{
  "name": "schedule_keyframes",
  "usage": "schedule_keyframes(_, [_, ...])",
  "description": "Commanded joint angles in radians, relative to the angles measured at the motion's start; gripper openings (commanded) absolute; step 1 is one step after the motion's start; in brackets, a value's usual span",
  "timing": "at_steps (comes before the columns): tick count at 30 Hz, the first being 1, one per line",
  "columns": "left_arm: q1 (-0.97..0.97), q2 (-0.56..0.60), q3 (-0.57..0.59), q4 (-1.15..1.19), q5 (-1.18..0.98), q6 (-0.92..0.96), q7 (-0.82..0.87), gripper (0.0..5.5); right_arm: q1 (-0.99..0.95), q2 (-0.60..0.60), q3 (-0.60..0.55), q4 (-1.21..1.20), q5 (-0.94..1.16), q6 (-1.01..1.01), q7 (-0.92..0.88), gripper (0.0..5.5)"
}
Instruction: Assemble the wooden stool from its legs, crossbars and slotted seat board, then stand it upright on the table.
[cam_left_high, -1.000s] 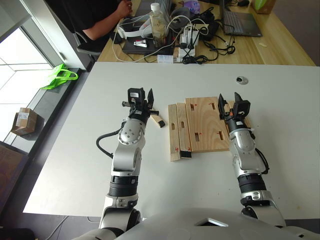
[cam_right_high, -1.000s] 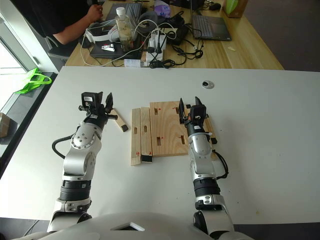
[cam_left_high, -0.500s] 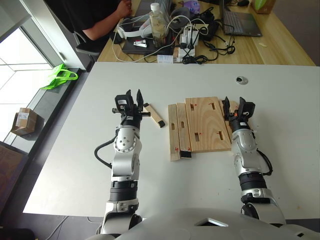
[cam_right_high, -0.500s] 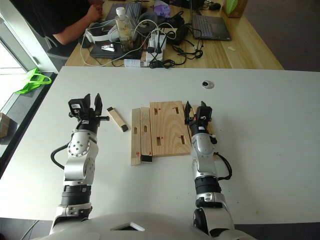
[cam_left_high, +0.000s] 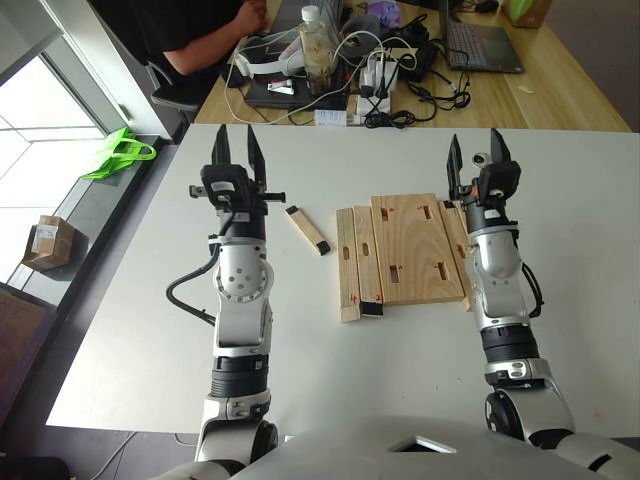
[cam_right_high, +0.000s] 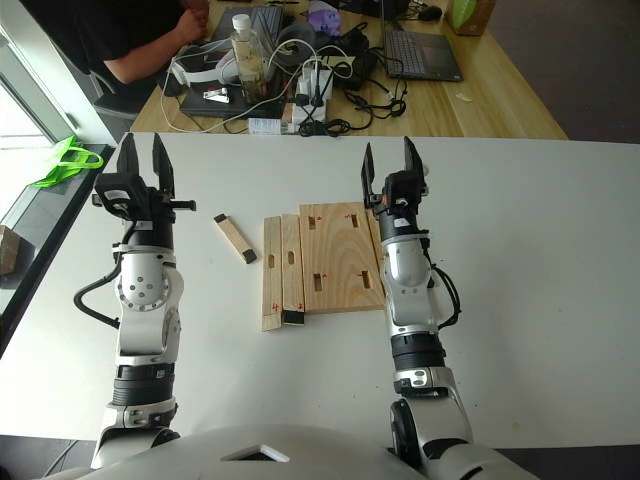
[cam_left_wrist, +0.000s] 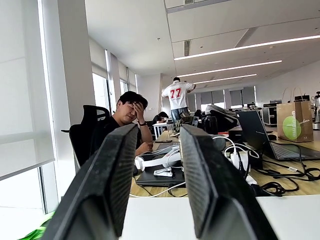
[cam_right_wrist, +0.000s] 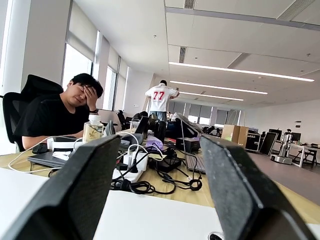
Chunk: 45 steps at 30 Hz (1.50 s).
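The slotted seat board (cam_left_high: 417, 250) lies flat at the table's middle. Two slotted wooden bars (cam_left_high: 357, 262) rest side by side against its left edge, and another wooden piece (cam_left_high: 458, 245) shows along its right edge. A short wooden piece with dark ends (cam_left_high: 307, 229) lies apart to the left. My left gripper (cam_left_high: 238, 150) is raised above the table left of that piece, fingers pointing forward and slightly up, open and empty. My right gripper (cam_left_high: 474, 157) is raised over the board's far right corner, open and empty. Both wrist views look across the room between the open fingers (cam_left_wrist: 117, 180) (cam_right_wrist: 80, 190).
A round grommet (cam_left_high: 484, 159) sits in the white table behind the board. Beyond the table's far edge stands a wooden desk (cam_left_high: 560, 90) with a bottle (cam_left_high: 316, 45), cables, a power strip and laptops. The table edge runs along the left.
Both arms have lifted from low over the table and tilted up, fingers now pointing forward and slightly up. The left one left the short wooden piece lying uncovered. The wooden parts have not moved.
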Motion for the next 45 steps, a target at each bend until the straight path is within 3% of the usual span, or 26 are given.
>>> schedule_keyframes(1, [0.005, 0.002, -0.012, 0.014, 0.006, -0.012, -0.008, 1.47, 0.016, 0.015, -0.017, 0.009, 0.037, 0.028, -0.006, 2.96])
schedule_keyframes(11, [0.024, -0.027, -0.018, 0.07, -0.048, 0.053, -0.032, 1.54, 0.061, 0.05, 0.003, 0.024, 0.145, 0.141, 0.095, 3.11])
schedule_keyframes(16, [0.042, -0.082, 0.028, 0.195, -0.129, 0.107, -0.01, 1.54, 0.044, 0.072, -0.036, 0.195, 0.103, 0.254, -0.039, 3.11])
schedule_keyframes(22, [-0.003, -0.112, 0.105, 0.311, -0.116, 0.205, 0.146, 1.54, 0.023, 0.058, -0.039, 0.197, 0.112, 0.33, -0.022, 3.11])
schedule_keyframes(31, [0.03, -0.093, 0.057, 0.254, -0.215, 0.144, -0.062, 1.4, 0.054, 0.045, -0.02, 0.126, 0.128, 0.288, 0.08, 2.96])
schedule_keyframes(34, [0.028, -0.092, 0.059, 0.247, -0.214, 0.147, -0.06, 1.12, 0.053, 0.043, -0.012, 0.121, 0.109, 0.287, 0.065, 2.6])
schedule_keyframes(38, [0.026, -0.087, 0.043, 0.235, -0.205, 0.161, -0.072, 0.98, 0.051, 0.043, -0.005, 0.116, 0.09, 0.274, 0.057, 2.58])
schedule_keyframes(45, [0.023, -0.081, 0.025, 0.225, -0.188, 0.149, -0.079, 0.05, 0.06, 0.047, -0.005, 0.103, 0.085, 0.26, 0.047, 1.54])
